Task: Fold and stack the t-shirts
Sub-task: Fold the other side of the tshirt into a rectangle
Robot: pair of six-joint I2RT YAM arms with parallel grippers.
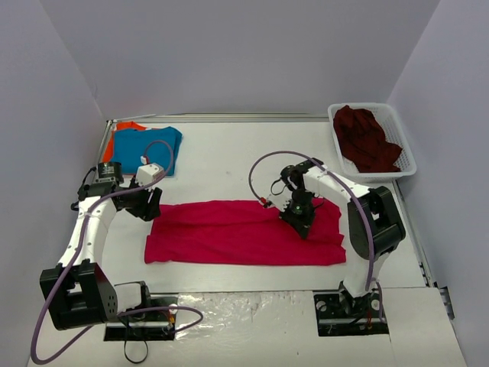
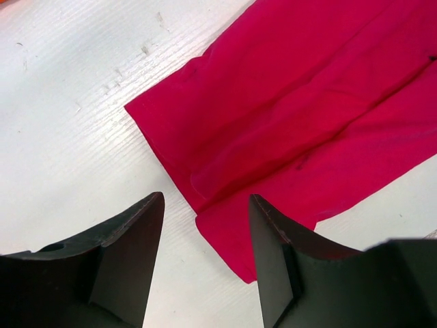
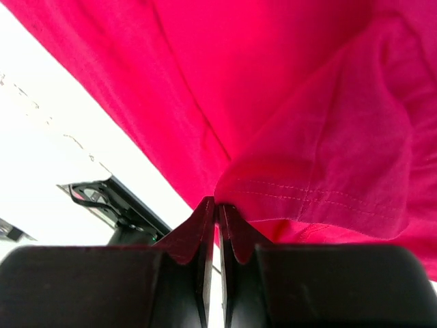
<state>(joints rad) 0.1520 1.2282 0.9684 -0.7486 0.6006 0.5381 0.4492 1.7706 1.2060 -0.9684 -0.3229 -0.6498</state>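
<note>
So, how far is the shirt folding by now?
Done: the blue shirt lies folded on the orange shirt, far left. In hand: the pink shirt lies as a long band; the right fingers pinch its edge, the left fingers hang open by its left end. Left: finishing and stacking it, then the maroon shirt in the basket.

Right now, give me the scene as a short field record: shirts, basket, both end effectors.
crimson-pink t-shirt: spread in a long band across mid-table
blue t-shirt: folded, far left, lying on the orange t-shirt
dark maroon t-shirt: crumpled inside the white mesh basket, far right
left end effector: open, empty, above the crimson-pink shirt's left end
right end effector: shut on a fold of the crimson-pink shirt near its right end
</note>
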